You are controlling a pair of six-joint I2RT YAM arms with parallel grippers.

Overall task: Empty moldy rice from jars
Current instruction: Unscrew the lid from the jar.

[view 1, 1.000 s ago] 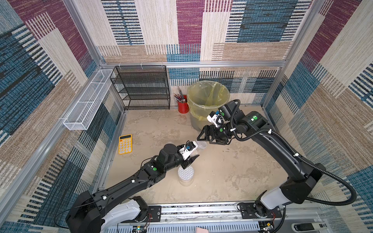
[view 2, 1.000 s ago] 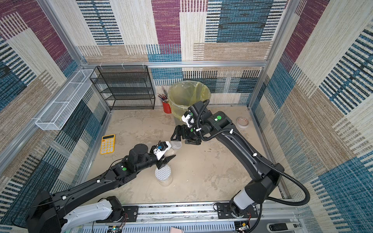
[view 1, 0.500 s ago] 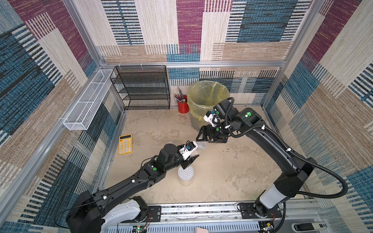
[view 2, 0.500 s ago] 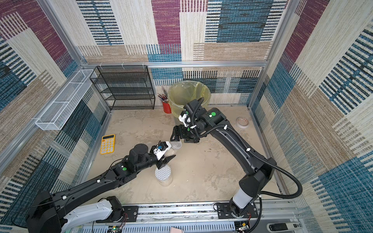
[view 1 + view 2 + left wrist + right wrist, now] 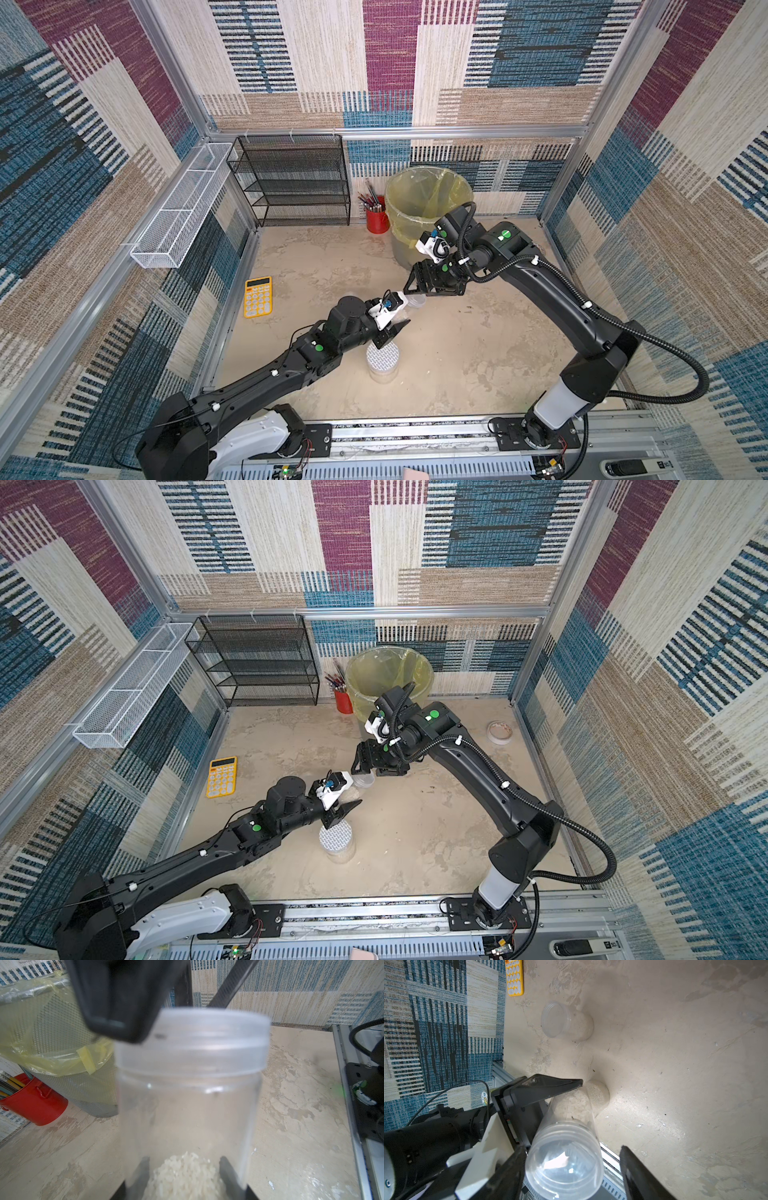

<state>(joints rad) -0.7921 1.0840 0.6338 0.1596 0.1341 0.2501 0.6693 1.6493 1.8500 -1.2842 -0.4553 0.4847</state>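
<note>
My left gripper [image 5: 185,1167] is shut on the base of a clear jar [image 5: 187,1105] with a clear lid [image 5: 191,1043]; moldy rice [image 5: 185,1178] lies at the jar's bottom. My right gripper [image 5: 572,1148] is open around that lid [image 5: 564,1159], one finger [image 5: 512,1167] against it and the other [image 5: 637,1172] apart. Both grippers meet mid-table in a top view, left [image 5: 392,328] and right [image 5: 432,289]. A jar with a white grid lid [image 5: 382,361] stands just below the left gripper. A short clear-lidded jar [image 5: 564,1022] with rice stands near the calculator.
A mesh bin with a yellow bag [image 5: 428,199] and a red pencil cup [image 5: 377,216] stand at the back. A yellow calculator [image 5: 258,297] lies at the left. A black wire shelf [image 5: 291,178], a white wall basket [image 5: 178,208] and a tape roll [image 5: 500,732] line the edges.
My right gripper has moved left and down onto the held jar's lid, and its jaws have narrowed. The left arm and its jar have stayed put.
</note>
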